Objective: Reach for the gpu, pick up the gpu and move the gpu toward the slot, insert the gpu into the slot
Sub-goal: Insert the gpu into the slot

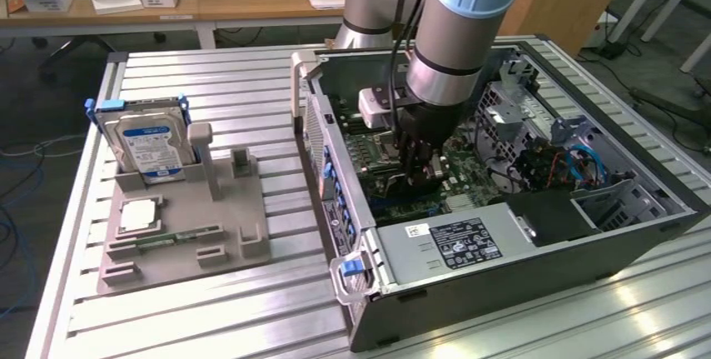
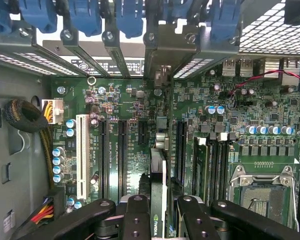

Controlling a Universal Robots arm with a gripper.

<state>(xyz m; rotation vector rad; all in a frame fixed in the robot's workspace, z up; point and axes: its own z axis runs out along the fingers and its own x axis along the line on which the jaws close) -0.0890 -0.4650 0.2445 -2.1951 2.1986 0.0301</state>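
End effector (image 2: 160, 212) grips gpu (image 2: 159, 190) edge-on above motherboard (image 2: 120, 115).

In the exterior view the arm (image 1: 444, 34) leaves the picture at the top edge, and its wrist covers the middle of the motherboard (image 1: 384, 172). The gripper (image 1: 420, 177) reaches deep into the computer case (image 1: 534, 251), so its fingertips are hidden there. In the wrist view the gpu (image 2: 159, 190) stands edge-on between the black fingers (image 2: 136, 215); its fan and cooler are not visible, and its lower part is cut off by the picture's edge. Whether its edge already sits in the slot (image 2: 160, 137) is impossible to tell. The case label (image 1: 458, 242) has print too small to read.
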